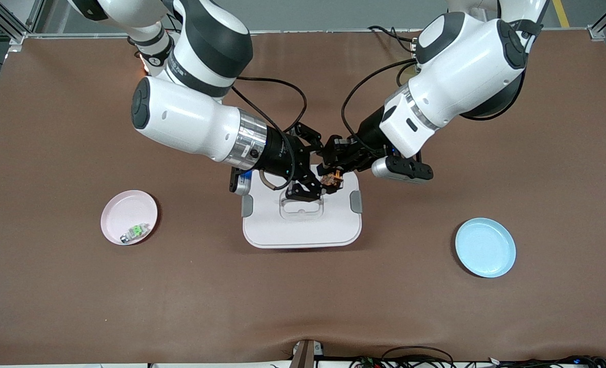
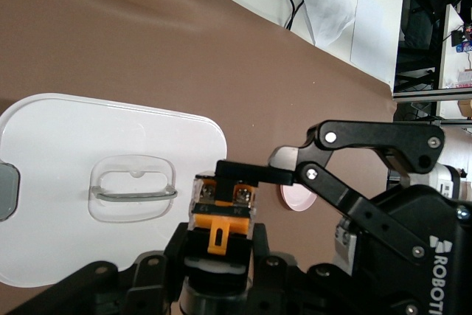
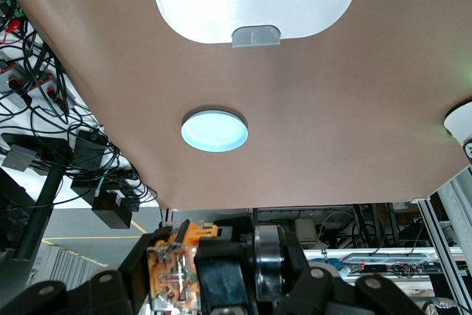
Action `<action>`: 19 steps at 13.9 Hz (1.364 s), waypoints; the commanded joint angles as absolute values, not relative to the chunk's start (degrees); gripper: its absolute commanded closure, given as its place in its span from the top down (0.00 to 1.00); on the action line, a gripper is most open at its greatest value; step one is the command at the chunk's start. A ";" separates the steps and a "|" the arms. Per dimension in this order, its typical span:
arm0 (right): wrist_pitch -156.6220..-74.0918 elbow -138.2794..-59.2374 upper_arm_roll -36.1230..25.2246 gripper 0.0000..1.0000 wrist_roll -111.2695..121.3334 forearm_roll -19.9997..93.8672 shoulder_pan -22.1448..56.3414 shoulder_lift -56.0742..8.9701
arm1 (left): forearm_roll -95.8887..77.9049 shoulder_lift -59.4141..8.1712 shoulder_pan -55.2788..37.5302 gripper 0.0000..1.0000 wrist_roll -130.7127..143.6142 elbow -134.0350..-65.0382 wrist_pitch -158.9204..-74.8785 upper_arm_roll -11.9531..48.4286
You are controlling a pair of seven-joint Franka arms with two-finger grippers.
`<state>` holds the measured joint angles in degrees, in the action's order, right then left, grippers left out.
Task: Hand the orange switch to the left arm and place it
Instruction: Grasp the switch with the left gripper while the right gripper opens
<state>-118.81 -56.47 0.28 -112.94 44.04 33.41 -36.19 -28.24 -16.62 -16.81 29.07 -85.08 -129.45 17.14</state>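
Looking from the camera's edge of the brown tabletop inward, I first meet the blue plate toward the left arm's end, then the pink plate toward the right arm's end, with a small green-and-silver component lying in it. Between them and a little farther off sits the white box, lid on, clear handle up, grey latches at its sides. Over the box's farther edge I have both grippers meeting in the air. The orange switch hangs there between them, well above the lid. My right gripper is clamped on it. My left gripper has its fingers closed on the switch too, as the left wrist view shows: the switch sits in my own fingers while a finger of the right gripper presses on its top.
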 commanded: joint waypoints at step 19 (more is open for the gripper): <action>-108.13 -54.05 -0.61 1.00 -99.70 44.47 29.63 -37.09 | -27.42 -12.57 -11.96 0.00 32.52 -85.61 -123.94 16.26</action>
